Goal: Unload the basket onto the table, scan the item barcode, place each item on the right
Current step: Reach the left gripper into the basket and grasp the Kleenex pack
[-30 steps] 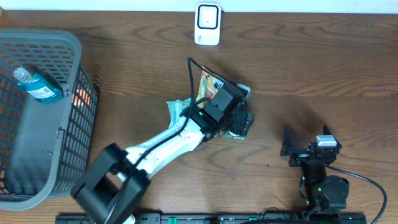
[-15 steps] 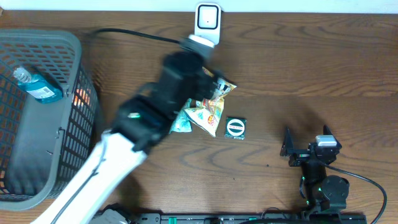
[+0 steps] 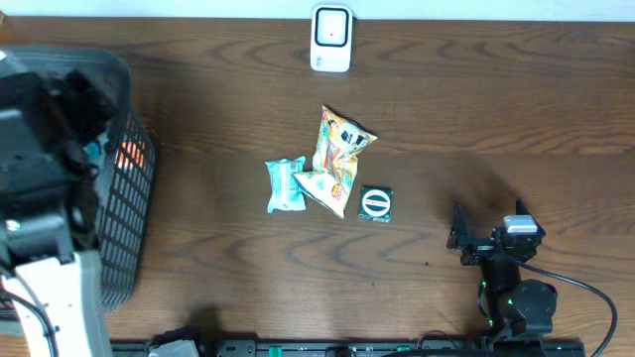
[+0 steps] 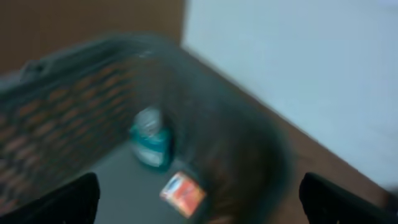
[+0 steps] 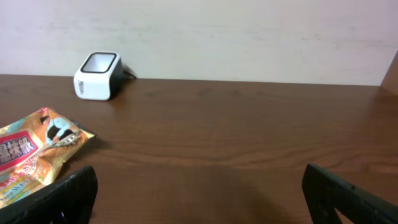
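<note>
At far left, my left gripper (image 4: pixel 199 186) hangs over the grey plastic mesh basket (image 3: pixel 129 213), jaws spread wide and holding nothing. Its wrist view is blurred, yet it shows a teal bottle (image 4: pixel 151 138) and a small orange-and-white packet (image 4: pixel 183 193) on the basket floor.

At mid-table lie the goods already set out: a teal wrapped packet (image 3: pixel 285 184) touching a crinkled yellow-and-orange snack bag (image 3: pixel 335 159), with a small dark square sachet (image 3: pixel 375 203) just beside it. The white box-shaped barcode scanner (image 3: pixel 331 38) stands well apart from them, at the far edge.

At right, my right gripper (image 5: pixel 200 180) rests parked, fingers fully apart and empty.

The risks are clipping the basket rim on the way out, dragging a neighbour when lifting from the basket, and a creased foil code refusing to read.
</note>
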